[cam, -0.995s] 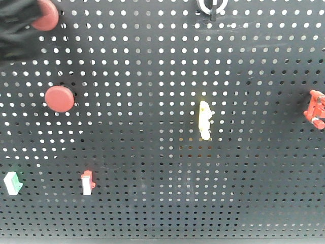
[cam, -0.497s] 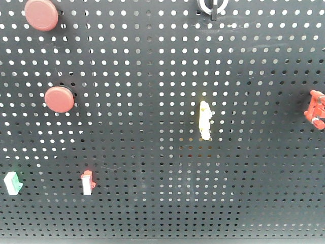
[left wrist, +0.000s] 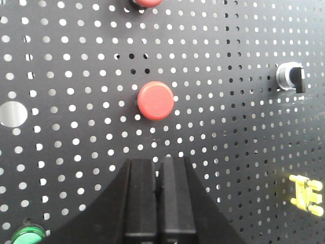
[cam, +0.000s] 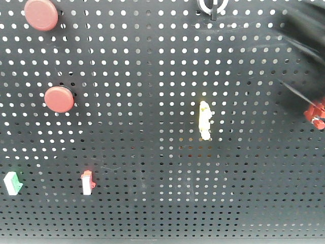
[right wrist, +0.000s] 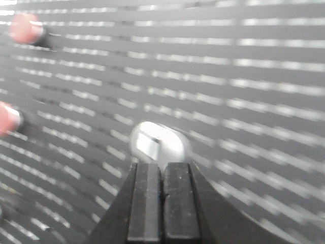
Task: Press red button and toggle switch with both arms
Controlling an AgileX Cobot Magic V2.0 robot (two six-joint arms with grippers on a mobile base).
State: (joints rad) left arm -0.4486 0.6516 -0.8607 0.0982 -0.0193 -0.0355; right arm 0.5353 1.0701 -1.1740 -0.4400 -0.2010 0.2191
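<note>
Both jaw pairs are pressed together, empty. I see the red button (left wrist: 156, 100) straight ahead of my left gripper (left wrist: 158, 161), clear of its tips; a blurred pale knob (right wrist: 158, 144) sits just beyond my right gripper (right wrist: 162, 165).

Hand (right wrist: 162, 170) closed, perhaps a silver knob (right wrist: 156, 143) beyond

Motion blur smears the right wrist view, reducing the silver knob (right wrist: 158, 144) and a red button (right wrist: 26, 28) to smudges. From the front, the right arm (cam: 306, 31) is a dark blur partly covering the red switch (cam: 316, 111), itself cut by the right edge.
</note>
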